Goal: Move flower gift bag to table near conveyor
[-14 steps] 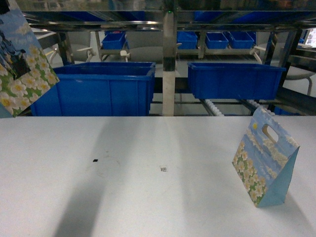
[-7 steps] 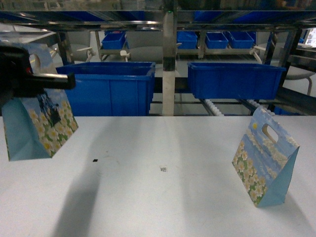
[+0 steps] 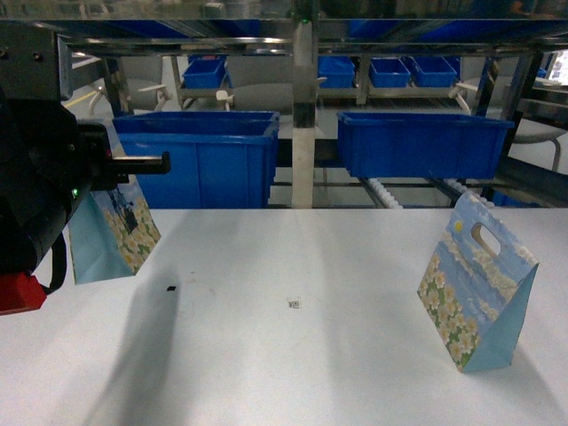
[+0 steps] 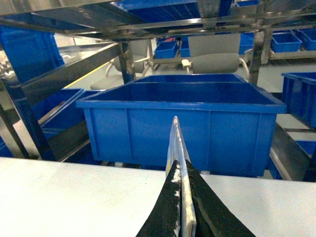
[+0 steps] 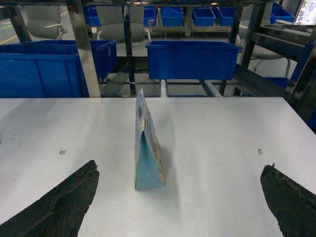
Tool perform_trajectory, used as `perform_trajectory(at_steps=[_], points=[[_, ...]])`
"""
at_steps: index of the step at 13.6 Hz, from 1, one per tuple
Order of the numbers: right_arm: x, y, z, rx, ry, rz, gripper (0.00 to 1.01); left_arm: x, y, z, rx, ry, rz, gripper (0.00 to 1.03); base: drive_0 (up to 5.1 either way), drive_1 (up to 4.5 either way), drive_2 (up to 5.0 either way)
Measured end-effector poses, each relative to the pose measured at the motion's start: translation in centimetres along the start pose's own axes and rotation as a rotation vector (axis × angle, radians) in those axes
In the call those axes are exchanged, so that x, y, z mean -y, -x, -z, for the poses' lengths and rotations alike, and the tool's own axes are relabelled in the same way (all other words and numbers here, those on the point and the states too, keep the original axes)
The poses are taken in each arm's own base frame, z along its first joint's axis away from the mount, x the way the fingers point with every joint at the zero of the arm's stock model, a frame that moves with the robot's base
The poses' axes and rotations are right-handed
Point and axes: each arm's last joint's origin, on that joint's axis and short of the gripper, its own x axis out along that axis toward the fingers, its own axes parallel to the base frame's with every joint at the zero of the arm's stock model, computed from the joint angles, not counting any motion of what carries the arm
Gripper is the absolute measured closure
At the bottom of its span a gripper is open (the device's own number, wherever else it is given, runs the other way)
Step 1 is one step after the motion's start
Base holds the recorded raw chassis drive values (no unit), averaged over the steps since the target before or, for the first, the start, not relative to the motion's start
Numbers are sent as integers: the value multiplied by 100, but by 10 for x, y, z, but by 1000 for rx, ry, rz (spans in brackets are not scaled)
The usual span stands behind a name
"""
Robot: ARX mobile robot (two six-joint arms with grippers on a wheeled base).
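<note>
Large plain white flat-topped table (image 3: 293, 355) spread wide across the near scene, bare over most of the middle but for a few tiny dark specks (image 3: 170, 288). Far edge of the table butting against the steel-framed conveyor rack with white rollers (image 3: 390, 191), two big blue plastic bins (image 3: 200, 160) sitting on its lanes just beyond that edge. Broad open room between left and right sides of the tabletop.

Flower-printed paper gift bag (image 3: 114, 229) hanging at far left, close to the table's far edge and in front of the left bin, its lower corner seemingly just above the surface; contact not clear. Black left gripper (image 4: 181, 207) pinched tight on the bag's thin top edge, one finger on each side, seen edge-on in the left wrist view. Bulky black left arm (image 3: 40, 169) filling the left border, reaching in level.

Second flower-printed gift bag with cut-out handle (image 3: 477, 284) standing upright at right, well in from the table's right edge. Right gripper (image 5: 180, 197) spread wide, holding nothing, fingers (image 5: 61, 205) well apart, in front of that bag.
</note>
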Motion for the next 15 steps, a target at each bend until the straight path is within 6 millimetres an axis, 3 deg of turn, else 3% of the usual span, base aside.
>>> perform_trajectory(at_steps=[6, 8, 9, 12, 15], points=[[0, 0, 0, 0, 0, 0, 3, -2, -24, 8, 7, 81, -51, 101, 0, 0, 0], [0, 0, 0, 0, 0, 0, 3, 9, -30, 8, 24, 95, -29, 101, 0, 0, 0], [0, 0, 0, 0, 0, 0, 3, 23, -27, 29, -27, 75, 4, 101, 0, 0, 0], [0, 0, 0, 0, 0, 0, 3, 25, -38, 40, -32, 94, -5, 101, 0, 0, 0], [0, 0, 0, 0, 0, 0, 3, 36, -24, 54, -80, 91, 19, 101, 0, 0, 0]])
